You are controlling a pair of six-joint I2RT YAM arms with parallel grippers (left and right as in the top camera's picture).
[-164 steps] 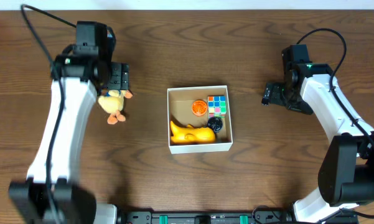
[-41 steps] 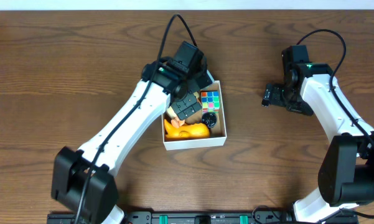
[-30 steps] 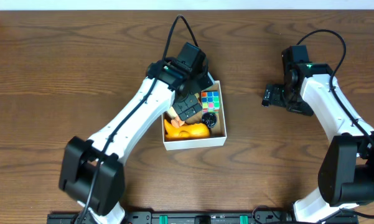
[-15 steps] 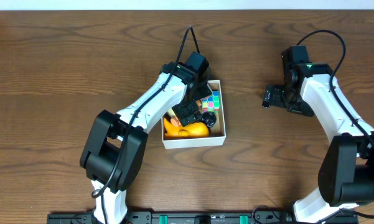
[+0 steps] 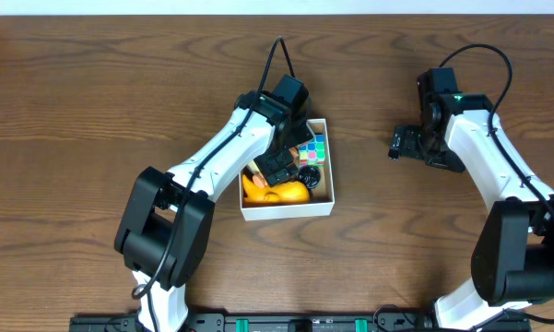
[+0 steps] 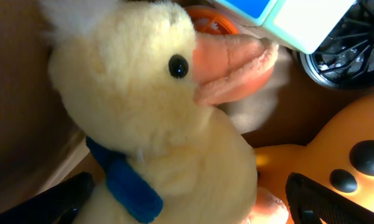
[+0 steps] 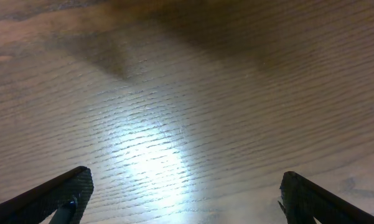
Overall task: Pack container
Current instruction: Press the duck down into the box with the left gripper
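The box (image 5: 290, 212) sits near the middle of the counter (image 5: 120, 92), slightly left of centre, white walls outside and brown inside (image 6: 12, 124). In it lie an orange duck (image 5: 281, 194) along the near wall, a coloured cube (image 5: 313, 148) in the far right corner and a black wheel (image 5: 311, 175) just below the cube. The left wrist view also shows a plush duck (image 6: 137, 124) with a blue bow, its beak beside an orange disc (image 6: 215, 22) and under the cube's (image 6: 299, 18) edge, with the wheel (image 6: 355, 56) and orange duck (image 6: 342, 162) to its right. The left hand (image 5: 275, 168) reaches down into the box, over its left half. Its fingers (image 6: 56, 202) are spread wide either side of the plush and released; the right one stands clear of it. The right hand (image 5: 398, 142) hangs well apart to the right of the box, over bare counter, fingers (image 7: 62, 193) also spread and holding nothing.
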